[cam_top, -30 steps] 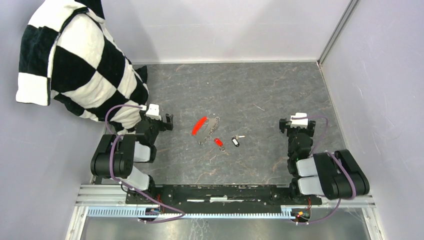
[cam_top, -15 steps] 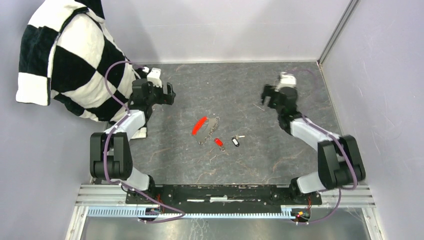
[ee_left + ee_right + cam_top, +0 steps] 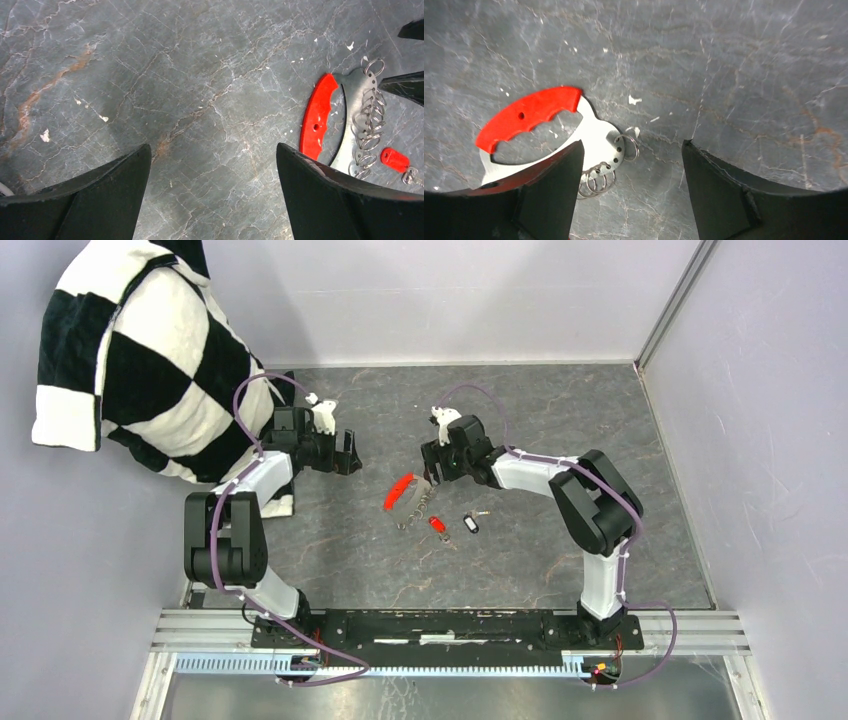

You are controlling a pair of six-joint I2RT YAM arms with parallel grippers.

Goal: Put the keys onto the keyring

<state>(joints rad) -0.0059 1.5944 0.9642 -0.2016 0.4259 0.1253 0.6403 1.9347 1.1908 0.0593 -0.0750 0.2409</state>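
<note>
- I am looking down on the gray marbled table (image 3: 520, 420), where the keyring (image 3: 424, 492) is lying near the middle, its red fob (image 3: 400, 490) curving along the left side of the silvery rings.
- The red-headed key (image 3: 437, 525) is lying just beside the near end of those rings, and the black-headed key (image 3: 471, 524) is sitting a little to its right. Both are lying loose on the table, not threaded on the keyring.
- The right gripper (image 3: 633, 145) is hanging over the far end of the keyring with its fingers (image 3: 734, 200) standing wide and holding nothing. One finger is covering part of the keyring's metal, and I cannot tell whether it is touching.
- The left gripper (image 3: 212, 150) is hovering over bare table to the left of the red fob, its fingers spread wide and gripping nothing.
- A black-and-white checkered cloth (image 3: 150, 360) is hanging at the far left corner.
</note>
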